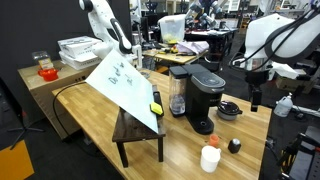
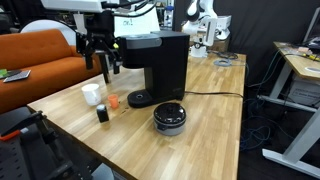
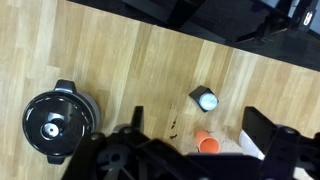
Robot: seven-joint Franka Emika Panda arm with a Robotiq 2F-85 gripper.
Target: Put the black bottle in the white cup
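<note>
The black bottle (image 3: 205, 98) is tiny and squat with a pale cap, and stands on the wooden table. It shows in both exterior views (image 1: 235, 146) (image 2: 102, 114). The white cup (image 2: 92, 93) stands close beside it, also seen in an exterior view (image 1: 210, 158). In the wrist view only an edge of the cup (image 3: 252, 148) shows behind a finger. My gripper (image 3: 200, 135) is open and empty. It hangs above the table over the bottle and cup, beside the coffee machine, as both exterior views (image 2: 110, 70) (image 1: 254, 102) show.
A small orange piece (image 3: 205, 143) lies between the bottle and cup. A large black coffee machine (image 2: 160, 60) and a round black lidded pot stand nearby. A white pump bottle (image 1: 283, 105) is beyond the table's edge. A white sheet (image 1: 125, 85) leans on a small stand.
</note>
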